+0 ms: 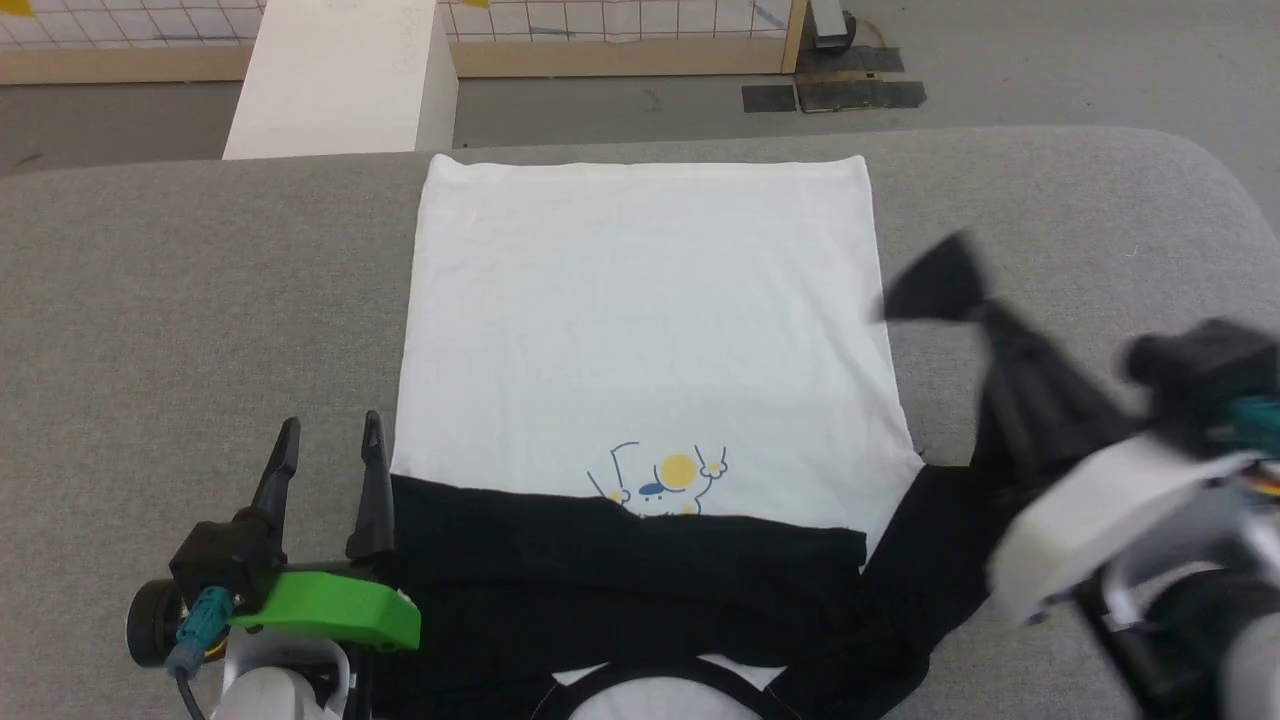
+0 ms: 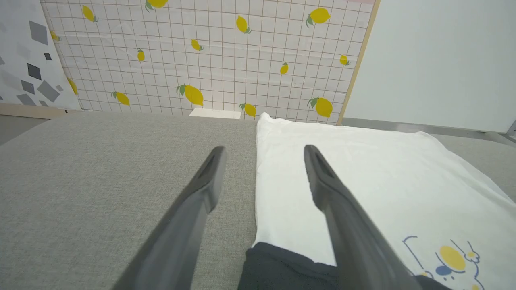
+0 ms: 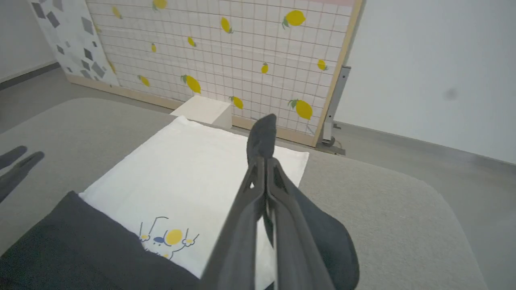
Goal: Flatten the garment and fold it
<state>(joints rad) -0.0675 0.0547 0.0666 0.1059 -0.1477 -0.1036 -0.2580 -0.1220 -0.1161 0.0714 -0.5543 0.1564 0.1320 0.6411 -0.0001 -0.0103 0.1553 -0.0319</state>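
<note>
One sleeve [image 1: 935,282] in raised right pincer [image 1: 998,325]

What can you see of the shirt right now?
The shirt looks like thin white knit with black sleeves and a black neckband. It lies front up and smooth on the grey pad, hem far, neck near. One sleeve is folded across the chest, hiding the foot of the cartoon print. The other sleeve's cuff is pinched in the shut right gripper and held up off the pad. The open left gripper stands at its left edge; contact is unclear.

garment [image 1: 640,320] on grey, perhaps padded, table [image 1: 180,300]
</note>
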